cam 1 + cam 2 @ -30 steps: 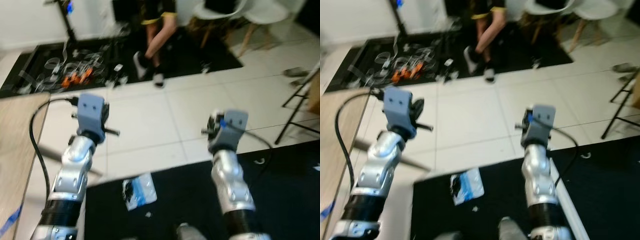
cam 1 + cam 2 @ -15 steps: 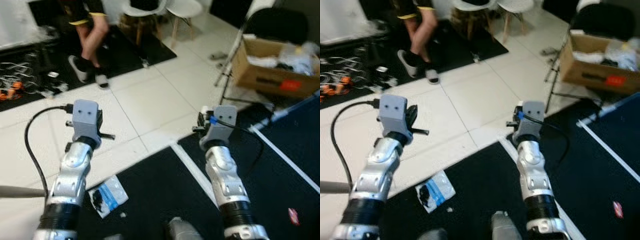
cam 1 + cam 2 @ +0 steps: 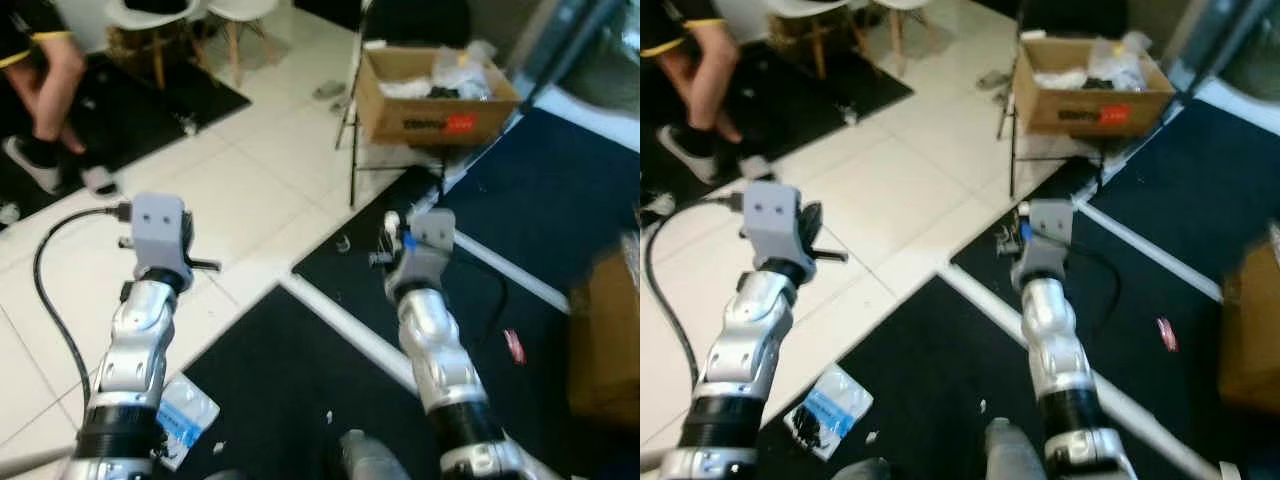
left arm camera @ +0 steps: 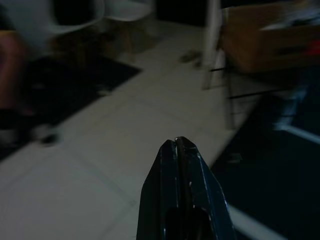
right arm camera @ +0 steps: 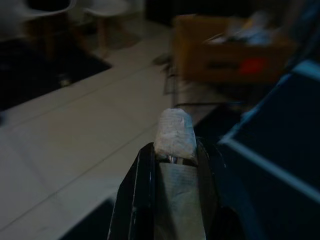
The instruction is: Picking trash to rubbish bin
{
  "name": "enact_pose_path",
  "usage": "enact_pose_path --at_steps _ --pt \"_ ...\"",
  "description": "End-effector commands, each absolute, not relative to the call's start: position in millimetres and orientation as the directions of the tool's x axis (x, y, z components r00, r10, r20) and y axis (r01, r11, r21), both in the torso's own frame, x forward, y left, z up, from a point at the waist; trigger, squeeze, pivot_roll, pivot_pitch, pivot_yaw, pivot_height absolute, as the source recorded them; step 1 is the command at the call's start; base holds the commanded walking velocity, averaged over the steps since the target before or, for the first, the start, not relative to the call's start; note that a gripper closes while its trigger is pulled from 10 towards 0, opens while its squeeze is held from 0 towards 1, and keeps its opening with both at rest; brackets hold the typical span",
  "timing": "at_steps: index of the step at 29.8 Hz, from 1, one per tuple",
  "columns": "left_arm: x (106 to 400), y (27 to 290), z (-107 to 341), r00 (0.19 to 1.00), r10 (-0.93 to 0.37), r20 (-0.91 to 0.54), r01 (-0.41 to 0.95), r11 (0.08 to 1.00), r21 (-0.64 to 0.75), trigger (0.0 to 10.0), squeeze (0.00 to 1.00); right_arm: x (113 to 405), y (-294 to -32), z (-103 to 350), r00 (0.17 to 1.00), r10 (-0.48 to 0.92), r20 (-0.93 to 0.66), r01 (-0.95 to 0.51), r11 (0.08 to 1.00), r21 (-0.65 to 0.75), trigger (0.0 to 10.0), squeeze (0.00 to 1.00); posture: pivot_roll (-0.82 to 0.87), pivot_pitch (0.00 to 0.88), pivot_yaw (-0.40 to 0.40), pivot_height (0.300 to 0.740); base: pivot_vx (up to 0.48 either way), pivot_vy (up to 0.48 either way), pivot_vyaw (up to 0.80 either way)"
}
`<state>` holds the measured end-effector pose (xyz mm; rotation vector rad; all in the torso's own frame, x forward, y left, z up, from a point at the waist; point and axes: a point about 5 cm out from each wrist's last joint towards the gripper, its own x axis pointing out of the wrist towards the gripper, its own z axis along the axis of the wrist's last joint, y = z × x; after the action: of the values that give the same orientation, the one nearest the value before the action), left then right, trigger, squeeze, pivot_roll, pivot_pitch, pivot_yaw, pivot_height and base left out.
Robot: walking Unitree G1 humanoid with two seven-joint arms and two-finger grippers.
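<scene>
My right gripper [image 5: 174, 146] is shut on a pale crumpled wad of paper [image 5: 173, 132] that sticks out past the fingertips. My left gripper [image 4: 178, 145] is shut with nothing between its fingers. Both arms are raised in front of me, the left arm [image 3: 150, 300] over the white tiles, the right arm [image 3: 425, 300] over a black mat. A blue and white wrapper [image 3: 185, 420] lies on the floor by the mat's edge, below the left arm. A small red scrap [image 3: 513, 345] lies on the mat to the right. An open cardboard box [image 3: 435, 95] with crumpled plastic inside stands ahead.
A black folding chair [image 3: 405, 25] stands under the cardboard box. White chairs [image 3: 190, 15] and a person's legs [image 3: 45, 95] are at the far left. A brown box [image 3: 605, 340] stands at the right edge. White tape lines [image 3: 345, 330] cross the black mat.
The whole picture has swung to the right, so the camera turned: the cardboard box and red scrap came into view, the wrapper slid left. Both arms keep their pose.
</scene>
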<state>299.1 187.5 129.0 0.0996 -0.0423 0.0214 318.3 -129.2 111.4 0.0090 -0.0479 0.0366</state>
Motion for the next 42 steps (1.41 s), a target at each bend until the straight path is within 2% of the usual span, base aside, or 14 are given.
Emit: enact_pose_path --at_steps 1,8,18,27,33,38,42 --pt "295.2 187.2 128.0 0.998 0.039 0.051 -0.044 0.994 0.1 10.0 0.0 320.2 -129.9 111.7 0.998 0.054 0.039 -0.054 0.999 -0.002 10.0 0.0 0.02 0.09 -0.077 0.74 0.0 0.0 -0.8" --pt "296.0 185.1 127.5 0.998 0.035 0.051 -0.04 0.995 0.094 10.0 0.0 322.4 -132.1 113.7 0.998 0.049 0.043 -0.049 0.999 -0.008 10.0 0.0 0.02 0.092 -0.076 0.74 0.0 0.0 -0.8" --pt "306.2 182.8 133.9 0.998 -0.027 0.048 0.02 0.991 0.136 10.0 0.0 313.9 -143.0 103.6 0.999 -0.037 0.029 0.036 0.999 0.011 10.0 0.0 0.03 0.086 0.015 0.74 0.0 0.0 -0.8" --pt "308.8 182.7 133.7 0.998 -0.047 0.039 0.042 0.994 0.105 10.0 0.0 309.3 -143.9 101.3 0.998 -0.055 0.032 0.054 0.998 0.014 10.0 0.0 0.03 0.072 0.035 0.74 0.0 0.0 -0.8" --pt "308.4 179.8 125.0 0.999 -0.041 0.006 0.041 0.998 0.049 10.0 0.0 307.5 -140.8 87.9 0.999 -0.001 -0.034 0.0 1.0 -0.021 10.0 0.0 0.02 0.044 0.028 0.74 0.0 0.0 0.0" --pt "307.3 177.5 121.3 0.999 -0.049 -0.008 0.05 0.994 0.101 10.0 0.0 306.2 -141.7 81.1 0.999 -0.003 -0.053 0.001 0.999 -0.044 10.0 0.0 0.03 0.037 0.028 0.74 0.0 0.0 0.0" --pt "306.6 179.2 123.7 1.0 -0.026 0.009 0.025 0.997 0.077 10.0 0.0 305.8 -143.0 80.7 0.999 -0.004 -0.052 0.001 0.998 -0.055 10.0 0.0 0.03 0.036 0.021 0.74 0.0 0.0 0.0"
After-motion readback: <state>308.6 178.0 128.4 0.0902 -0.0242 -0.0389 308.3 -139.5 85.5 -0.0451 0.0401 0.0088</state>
